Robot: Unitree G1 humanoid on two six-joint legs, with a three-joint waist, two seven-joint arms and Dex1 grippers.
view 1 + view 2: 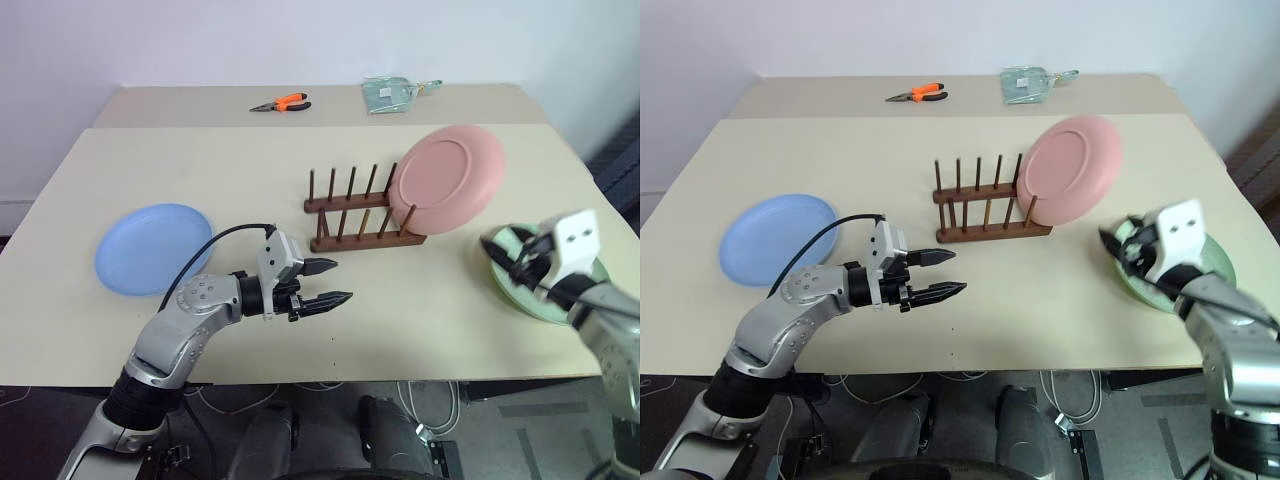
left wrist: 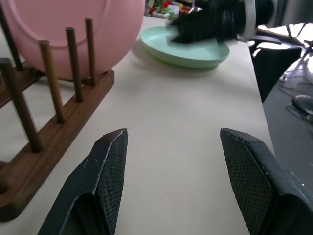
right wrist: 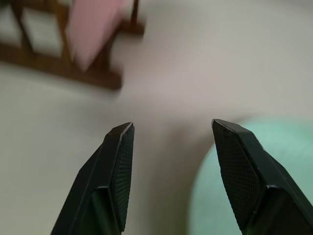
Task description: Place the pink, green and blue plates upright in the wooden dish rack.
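- The left gripper (image 1: 338, 283) points to the right over bare table (image 1: 400, 330), near the front edge; its two black fingers stand well apart with nothing between them and touch nothing.
- The right gripper (image 3: 171, 132) is above the near-right part of the table at the left rim of the green plate (image 1: 545, 295); its jaws are spread and empty, and I cannot tell whether a fingertip touches the plate.
- The green plate is pale mint, round, with a shallow raised rim, lying flat near the right edge of the table.
- Just beyond the left gripper stands the wooden dish rack (image 1: 345, 215): dark brown, two base rails and two rows of thin upright pegs, at mid-table.
- The pink plate (image 1: 447, 178), salmon, matte and round, stands on edge in the rack's right end, leaning to the right.
- The blue plate (image 1: 152, 248), light blue and of like shape, lies flat at the left of the table, well apart from the rack.
- On the far table lie orange-handled pliers (image 1: 281, 102) and a clear packet (image 1: 390, 93).
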